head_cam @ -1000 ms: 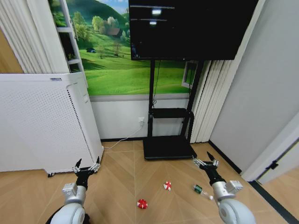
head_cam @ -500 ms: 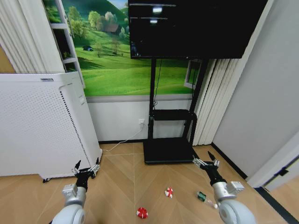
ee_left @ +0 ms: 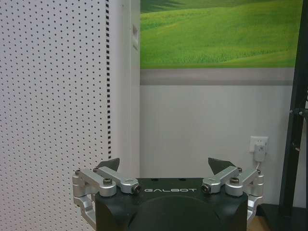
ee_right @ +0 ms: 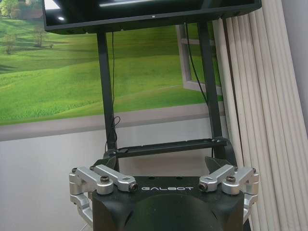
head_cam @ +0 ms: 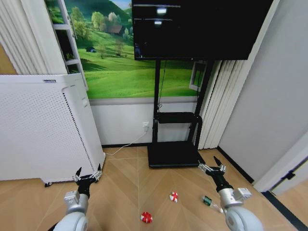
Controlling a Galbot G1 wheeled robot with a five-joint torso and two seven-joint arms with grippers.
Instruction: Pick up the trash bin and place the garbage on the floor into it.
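Note:
The trash bin is out of view. On the chevron wood floor [head_cam: 125,192] lies the garbage: one red-and-white wad [head_cam: 173,196], a second wad [head_cam: 146,217] nearer to me, and a small clear bottle with a green label [head_cam: 209,202] to the right. My left gripper [head_cam: 87,174] [ee_left: 165,166] is held out low at the left, open and empty, facing the white appliance and the wall. My right gripper [head_cam: 212,167] [ee_right: 159,163] is held out low at the right, open and empty, above and just behind the bottle, facing the TV stand.
A tall white perforated appliance [head_cam: 43,125] stands at the left with a cable running to a wall socket [head_cam: 145,124]. A black TV stand [head_cam: 173,151] with a large screen [head_cam: 192,29] stands against the far wall. White curtains [head_cam: 216,106] and a grey wall [head_cam: 269,96] close the right side.
The whole picture has shifted since a second ago, so the camera has moved. Both arms keep the same pose, and the garbage lies in the same arrangement on the floor.

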